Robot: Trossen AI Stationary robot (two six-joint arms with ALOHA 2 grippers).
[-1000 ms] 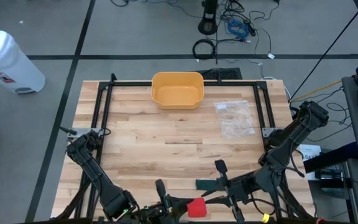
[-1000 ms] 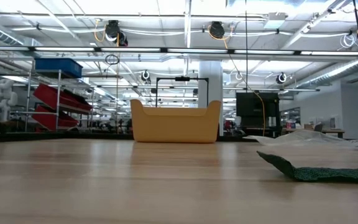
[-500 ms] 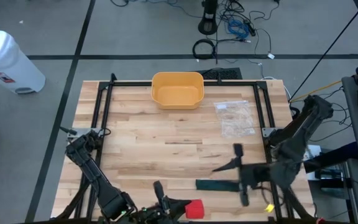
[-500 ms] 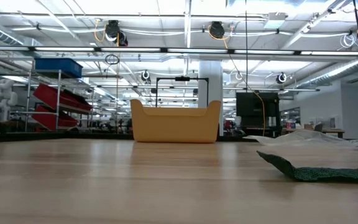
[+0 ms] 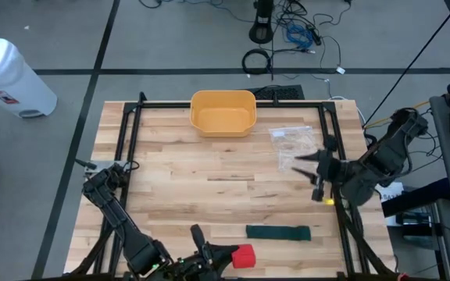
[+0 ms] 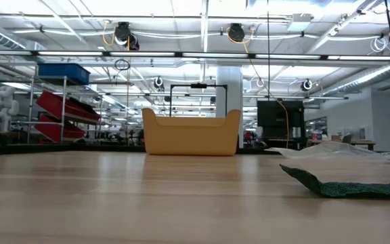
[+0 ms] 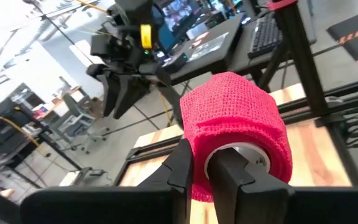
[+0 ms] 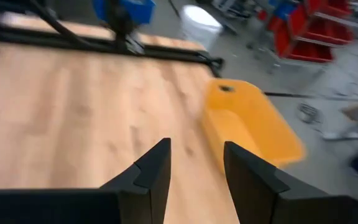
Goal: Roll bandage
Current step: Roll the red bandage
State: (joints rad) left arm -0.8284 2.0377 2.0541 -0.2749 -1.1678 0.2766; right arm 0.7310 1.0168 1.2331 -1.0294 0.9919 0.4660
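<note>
The red bandage roll (image 7: 235,134) sits clamped in the left gripper (image 7: 205,169) at the near edge of the table (image 5: 170,179), one finger through its core and the other pressed on the outer wrap. A second bandage, a dark green strip (image 5: 278,232), lies flat and unrolled on the wood just to the right of the roll and apart from it. The right gripper (image 5: 316,168) hangs over the right side of the table near the clear plastic bag (image 5: 295,147), its fingers apart and holding nothing.

The red roll could slip off the single finger through its core, since the grip pinches only one wall. The green strip has nothing pinning it, so a push at one end would likely make it slide or bunch rather than roll.

The left gripper is partly cut off at the bottom of the high view. The low view shows neither gripper, only an edge of the green strip, the yellow bin (image 6: 191,132) and the bag.
</note>
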